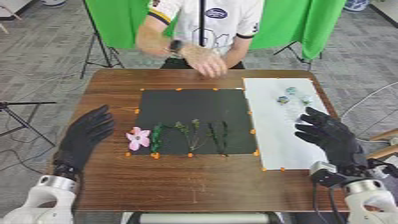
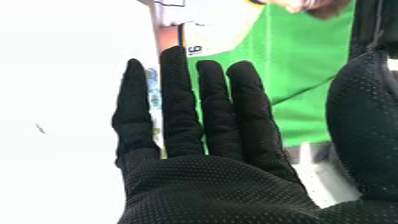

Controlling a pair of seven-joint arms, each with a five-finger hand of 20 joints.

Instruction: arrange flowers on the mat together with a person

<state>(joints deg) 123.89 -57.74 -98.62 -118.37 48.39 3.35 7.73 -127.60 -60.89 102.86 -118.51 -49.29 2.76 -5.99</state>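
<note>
In the head view, the pink flower (image 1: 139, 139) lies at the lower left of the dark mat (image 1: 191, 106), near the left hand (image 1: 87, 131) and well apart from the right hand (image 1: 329, 135). Green stems (image 1: 194, 136) lie beside it. Blue flowers (image 1: 291, 91) are at the upper right, on the white sheet (image 1: 282, 142), farther than the right hand. Both hands have their fingers loosely extended, above the brown counter (image 1: 178, 187).
</note>
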